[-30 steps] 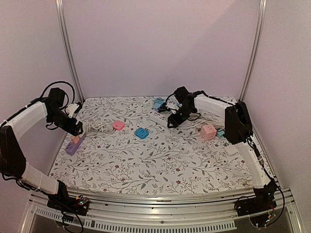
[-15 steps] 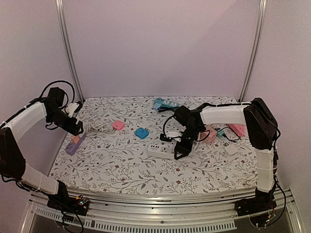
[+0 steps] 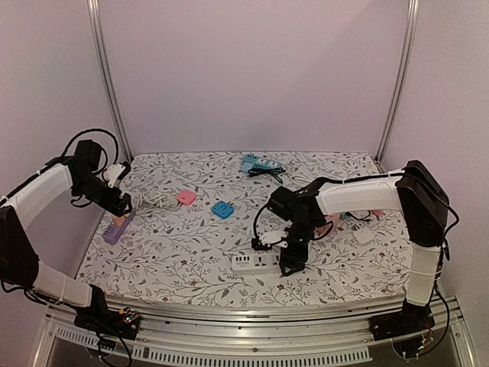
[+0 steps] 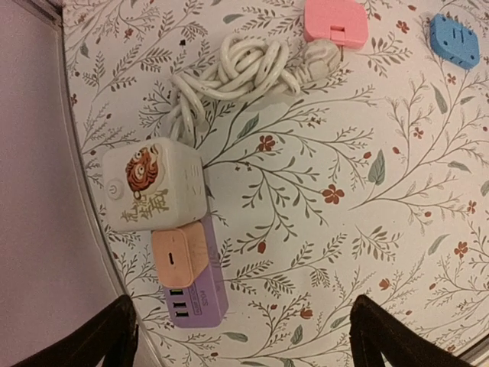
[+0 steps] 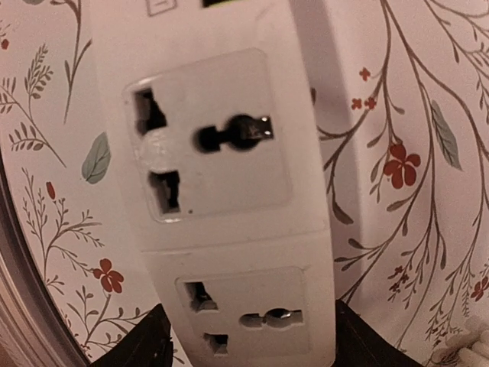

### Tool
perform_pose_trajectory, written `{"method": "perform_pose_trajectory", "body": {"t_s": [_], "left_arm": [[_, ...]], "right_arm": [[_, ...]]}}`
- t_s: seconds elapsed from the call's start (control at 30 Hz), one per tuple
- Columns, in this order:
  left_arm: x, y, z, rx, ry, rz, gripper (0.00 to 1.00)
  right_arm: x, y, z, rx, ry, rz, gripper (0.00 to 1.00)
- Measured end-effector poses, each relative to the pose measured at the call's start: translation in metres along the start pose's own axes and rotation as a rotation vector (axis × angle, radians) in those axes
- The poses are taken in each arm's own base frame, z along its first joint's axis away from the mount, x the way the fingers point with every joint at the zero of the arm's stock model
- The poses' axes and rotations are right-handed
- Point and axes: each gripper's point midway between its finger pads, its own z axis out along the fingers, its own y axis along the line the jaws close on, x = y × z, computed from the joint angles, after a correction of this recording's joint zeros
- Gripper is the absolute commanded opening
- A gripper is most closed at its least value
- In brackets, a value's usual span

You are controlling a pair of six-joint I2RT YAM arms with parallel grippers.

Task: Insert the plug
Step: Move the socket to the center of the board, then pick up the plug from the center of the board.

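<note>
A white power strip [image 3: 260, 263] lies near the table's front edge, its sockets facing up [image 5: 221, 153]. My right gripper [image 3: 290, 260] is at its right end, a finger against each long side [image 5: 252, 340], opening. No plug sits in the sockets that show. A pink plug block [image 3: 186, 198] and a blue one [image 3: 223, 209] lie loose at mid-left. My left gripper [image 4: 244, 329] hangs open above the table beside a purple strip [image 4: 195, 294], holding nothing. A coiled white cord [image 4: 237, 73] ends in a plug beside the pink block [image 4: 335, 21].
An orange charger [image 4: 177, 256] is plugged into the purple strip, and a white cube with a tiger print [image 4: 153, 195] sits against it by the left wall. A teal strip [image 3: 256, 163] with black cable lies at the back. Pink blocks [image 3: 330, 220] lie behind my right arm.
My right arm has brought the white power strip from the back of the table down to the front middle. The left arm has stayed where it was.
</note>
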Motion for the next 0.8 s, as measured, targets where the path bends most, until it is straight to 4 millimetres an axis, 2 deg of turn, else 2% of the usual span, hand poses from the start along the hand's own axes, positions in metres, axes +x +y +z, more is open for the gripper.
{"method": "perform_pose_trajectory", "body": {"t_s": [0.07,0.13,0.23,0.3,0.4,0.43,0.47,0.53,0.6,0.67,0.8], "left_arm": [[0.0,-0.001,0.0,0.004,-0.001,0.002,0.96],[-0.001,-0.003,0.0,0.009,-0.003,0.006,0.96],[-0.001,-0.004,0.0,0.015,-0.004,0.01,0.96],[-0.001,-0.006,0.001,0.02,-0.004,0.012,0.96],[0.0,-0.008,0.001,0.028,-0.002,0.017,0.96],[0.0,-0.009,0.001,0.031,-0.002,0.02,0.97],[-0.001,-0.01,0.001,0.033,-0.003,0.022,0.97],[-0.002,-0.012,0.0,0.038,-0.007,0.028,0.97],[-0.003,-0.014,0.0,0.045,-0.01,0.032,0.96],[-0.003,-0.016,0.0,0.053,-0.013,0.035,0.97],[-0.006,-0.023,0.0,0.066,-0.016,0.056,0.97]], "right_arm": [[0.007,0.001,-0.002,0.008,0.027,0.017,0.81],[0.006,-0.002,-0.009,0.034,0.019,0.039,0.85],[-0.009,-0.011,-0.039,0.119,-0.067,0.074,0.98],[-0.024,-0.022,-0.071,0.2,-0.172,0.123,0.99],[-0.035,-0.049,-0.142,0.357,-0.376,0.279,0.99],[-0.03,-0.063,-0.168,0.409,-0.444,0.376,0.99],[-0.018,-0.08,-0.191,0.459,-0.499,0.503,0.99],[0.022,-0.118,-0.223,0.556,-0.557,0.782,0.99],[0.059,-0.143,-0.229,0.612,-0.557,0.993,0.98],[0.091,-0.157,-0.214,0.633,-0.506,1.168,0.97],[0.112,-0.162,-0.168,0.609,-0.372,1.31,0.95]]}}
